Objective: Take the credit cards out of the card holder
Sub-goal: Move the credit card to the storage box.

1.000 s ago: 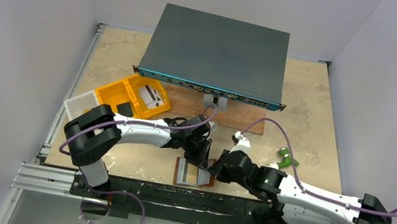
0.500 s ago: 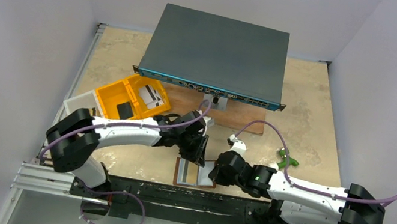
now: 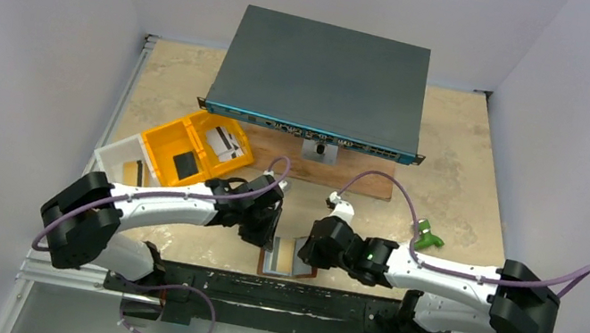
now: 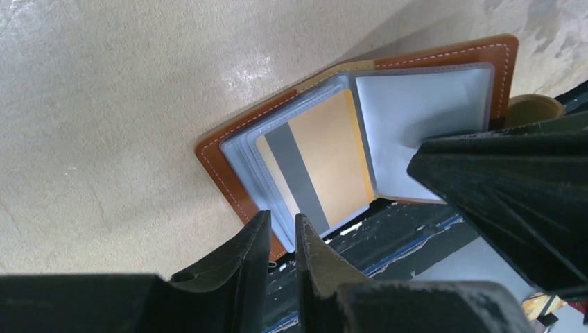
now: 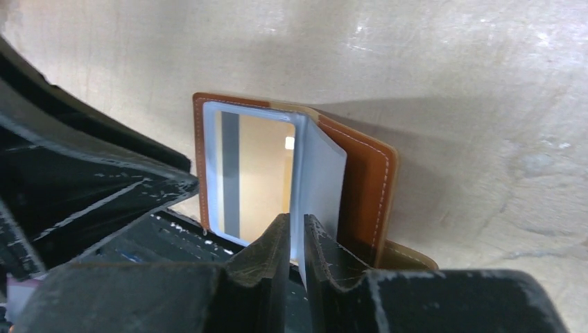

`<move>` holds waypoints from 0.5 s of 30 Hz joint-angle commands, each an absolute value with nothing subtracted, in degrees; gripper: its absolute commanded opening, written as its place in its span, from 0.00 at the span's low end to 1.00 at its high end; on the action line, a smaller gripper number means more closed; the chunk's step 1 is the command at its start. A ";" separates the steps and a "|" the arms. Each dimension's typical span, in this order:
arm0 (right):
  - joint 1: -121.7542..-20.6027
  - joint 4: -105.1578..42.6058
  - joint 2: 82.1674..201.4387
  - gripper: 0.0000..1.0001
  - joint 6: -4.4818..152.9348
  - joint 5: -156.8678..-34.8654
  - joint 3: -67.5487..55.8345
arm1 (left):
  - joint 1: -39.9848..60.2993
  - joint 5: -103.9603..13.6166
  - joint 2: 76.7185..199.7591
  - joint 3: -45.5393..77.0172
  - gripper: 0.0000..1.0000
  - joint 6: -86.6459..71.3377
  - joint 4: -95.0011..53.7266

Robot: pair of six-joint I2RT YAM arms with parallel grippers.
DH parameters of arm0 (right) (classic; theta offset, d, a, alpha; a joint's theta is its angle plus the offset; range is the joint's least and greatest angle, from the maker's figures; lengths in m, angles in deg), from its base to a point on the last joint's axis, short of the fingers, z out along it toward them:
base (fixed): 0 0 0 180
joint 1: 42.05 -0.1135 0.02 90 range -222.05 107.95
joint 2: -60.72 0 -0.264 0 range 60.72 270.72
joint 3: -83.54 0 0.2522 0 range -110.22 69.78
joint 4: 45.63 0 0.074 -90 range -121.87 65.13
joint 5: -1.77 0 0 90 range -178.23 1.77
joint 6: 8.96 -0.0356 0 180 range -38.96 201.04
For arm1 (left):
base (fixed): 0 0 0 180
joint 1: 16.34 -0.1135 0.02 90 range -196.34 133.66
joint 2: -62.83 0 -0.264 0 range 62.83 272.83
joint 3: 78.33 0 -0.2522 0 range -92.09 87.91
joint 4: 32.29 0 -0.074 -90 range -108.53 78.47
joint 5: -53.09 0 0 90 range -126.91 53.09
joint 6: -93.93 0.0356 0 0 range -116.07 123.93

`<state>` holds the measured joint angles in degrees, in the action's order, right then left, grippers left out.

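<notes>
Your arms stretch low, meeting over the open holder [image 5: 364,187]. Left fingers [image 4: 229,277] hover slightly parted; right fingers [image 5: 333,277] pinch its clear pocket [image 5: 319,173].

Card holder [image 4: 215,159] lies open on table [image 3: 470,178] at near edge, between left gripper [image 4: 281,222] and right gripper [image 5: 297,225]. One card [image 4: 322,163] in pocket, just ahead of left gripper. Tray [image 3: 164,140] behind-left of left gripper; network switch [image 3: 324,76] well behind both.
</notes>
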<state>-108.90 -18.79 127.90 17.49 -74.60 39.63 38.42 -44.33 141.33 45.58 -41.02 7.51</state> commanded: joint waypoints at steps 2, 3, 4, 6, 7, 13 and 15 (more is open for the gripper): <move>-107.50 -25.87 128.88 0.17 18.39 -77.76 39.51 | 38.24 -44.16 143.47 45.54 0.17 -40.61 4.37; -106.81 -27.00 128.84 0.18 18.31 -78.69 40.14 | 38.24 -44.35 143.84 45.50 0.16 -40.63 3.96; -106.03 -27.94 128.84 0.18 18.28 -79.58 40.84 | 38.25 -44.65 144.19 45.35 0.16 -40.59 3.77; -104.56 -29.50 128.77 0.19 18.45 -81.29 42.16 | 38.24 -44.79 144.79 44.90 0.15 -40.47 3.79; -103.87 -30.36 128.68 0.19 18.45 -82.07 42.97 | 38.28 -44.77 145.18 44.78 0.14 -40.46 3.67; -100.67 -34.75 128.93 0.20 18.29 -86.14 47.10 | 38.24 -45.28 146.78 44.86 0.12 -40.83 2.74; -100.55 -35.59 129.41 0.20 18.37 -86.81 47.55 | 38.24 -45.46 147.14 45.14 0.11 -41.20 2.24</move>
<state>-101.12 -31.07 128.99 17.80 -83.80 46.53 38.42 -44.64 146.32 45.58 -41.02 4.56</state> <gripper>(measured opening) 0.198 0.121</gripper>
